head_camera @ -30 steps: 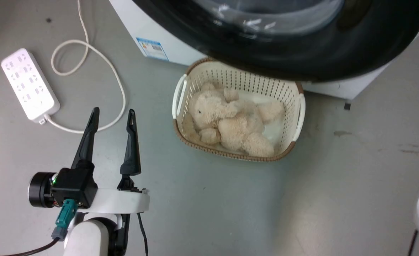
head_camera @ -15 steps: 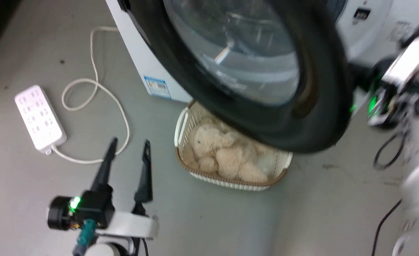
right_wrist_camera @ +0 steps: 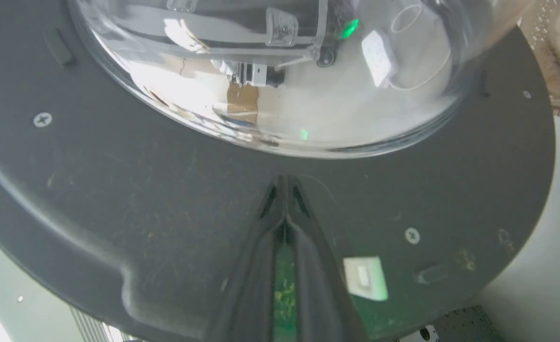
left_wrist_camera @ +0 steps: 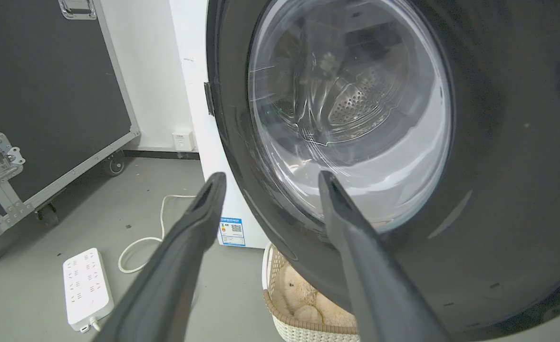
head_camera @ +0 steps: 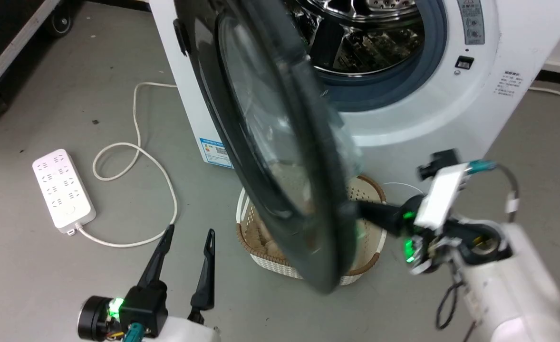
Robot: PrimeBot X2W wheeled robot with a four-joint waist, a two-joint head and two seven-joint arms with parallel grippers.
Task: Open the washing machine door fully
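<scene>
The white washing machine (head_camera: 451, 118) stands with its steel drum (head_camera: 365, 33) exposed. Its washing machine door (head_camera: 270, 142), black with a bulging glass centre, stands swung out on its left hinge, nearly edge-on in the head view. My right gripper (head_camera: 363, 209) is shut, and its tips press on the door's dark inner face (right_wrist_camera: 142, 213) just below the glass bowl, with nothing held. My left gripper (head_camera: 189, 233) hangs open over the floor, left of the door. In the left wrist view the open left gripper (left_wrist_camera: 270, 179) points at the door's outer face (left_wrist_camera: 498, 166).
A cream basket (head_camera: 261, 259) with a plush toy sits on the floor under the door's lower edge. A white power strip (head_camera: 63, 190) and its looped cable lie at the left. A black wheeled case (left_wrist_camera: 47, 95) stands at far left.
The head camera has tilted up, bringing the drum and my right arm into view. The door has swung outward from face-on to nearly edge-on. The left gripper stays open.
</scene>
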